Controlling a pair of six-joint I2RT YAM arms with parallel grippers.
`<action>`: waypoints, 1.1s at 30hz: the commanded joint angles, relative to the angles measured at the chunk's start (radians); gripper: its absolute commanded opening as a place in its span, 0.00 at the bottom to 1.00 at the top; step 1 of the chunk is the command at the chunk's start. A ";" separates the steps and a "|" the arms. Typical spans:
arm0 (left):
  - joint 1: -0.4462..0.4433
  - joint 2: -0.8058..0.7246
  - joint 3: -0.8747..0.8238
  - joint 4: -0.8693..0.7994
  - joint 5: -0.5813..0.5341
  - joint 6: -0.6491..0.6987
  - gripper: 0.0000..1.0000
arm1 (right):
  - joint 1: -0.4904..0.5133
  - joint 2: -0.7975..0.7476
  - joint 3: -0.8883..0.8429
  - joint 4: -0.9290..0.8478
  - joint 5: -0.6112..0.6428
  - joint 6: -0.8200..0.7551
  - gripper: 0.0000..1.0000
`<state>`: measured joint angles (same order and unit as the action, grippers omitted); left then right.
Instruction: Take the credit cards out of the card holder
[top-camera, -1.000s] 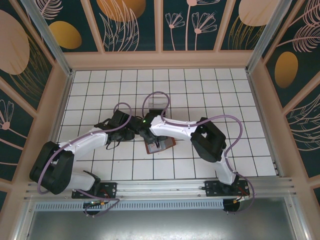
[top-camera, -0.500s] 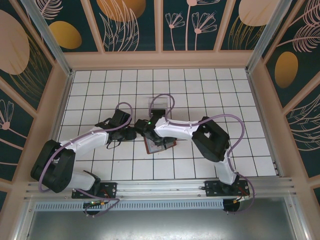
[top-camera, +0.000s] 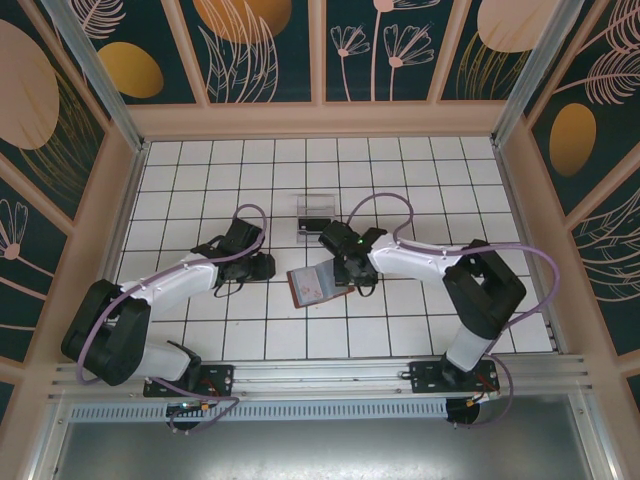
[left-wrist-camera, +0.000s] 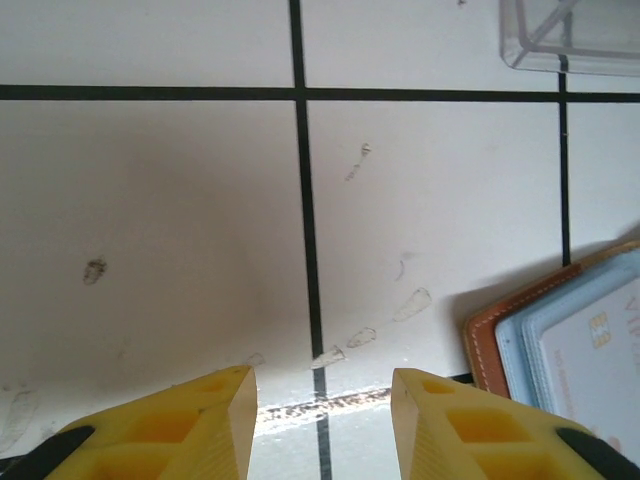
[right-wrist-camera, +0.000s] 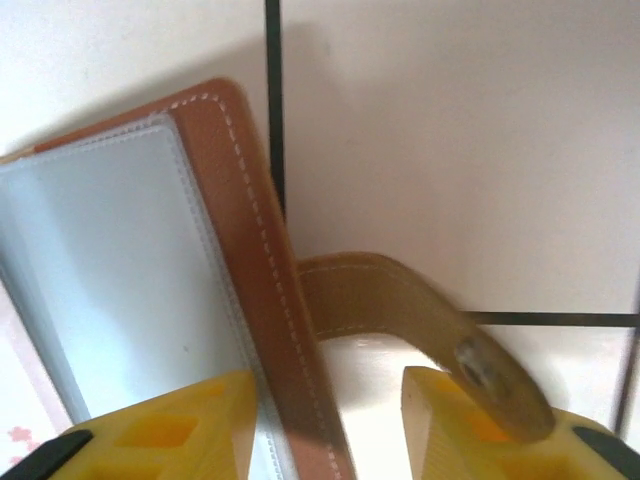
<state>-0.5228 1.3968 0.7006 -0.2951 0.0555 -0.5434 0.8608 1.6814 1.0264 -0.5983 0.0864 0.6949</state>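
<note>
The card holder (top-camera: 312, 287) lies open on the tiles, brown outside with a grey-blue lining (right-wrist-camera: 110, 260). A pale credit card (left-wrist-camera: 600, 350) with a chip sits in its pocket. My right gripper (top-camera: 342, 277) is at the holder's right edge. Its jaws stand open astride the brown stitched rim (right-wrist-camera: 255, 290), with a gap to the right finger. The snap strap (right-wrist-camera: 420, 305) curls over that finger. My left gripper (top-camera: 264, 267) rests just left of the holder, open over bare tile (left-wrist-camera: 322, 420), and the holder's corner (left-wrist-camera: 500, 335) shows to its right.
A clear plastic tray (top-camera: 315, 213) stands about two tiles behind the holder, and its corner (left-wrist-camera: 570, 35) shows in the left wrist view. Wooden walls ring the tiled floor (top-camera: 450, 180). Purple cables loop over both arms.
The right arm has swung off the top of the holder to its right side, uncovering it, and its jaws have narrowed. The left arm has not moved.
</note>
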 joint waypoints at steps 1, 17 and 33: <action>-0.027 0.014 0.034 -0.003 0.020 -0.018 0.41 | -0.001 -0.046 -0.046 0.118 -0.125 0.016 0.37; -0.127 0.111 0.045 0.061 0.088 -0.051 0.39 | 0.023 -0.046 -0.057 0.074 -0.089 0.068 0.21; -0.129 0.151 -0.004 0.125 0.118 -0.055 0.35 | 0.037 -0.073 0.124 -0.077 -0.043 0.035 0.36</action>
<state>-0.6476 1.5372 0.7151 -0.1802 0.1757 -0.5888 0.8913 1.6390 1.0985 -0.6144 0.0097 0.7387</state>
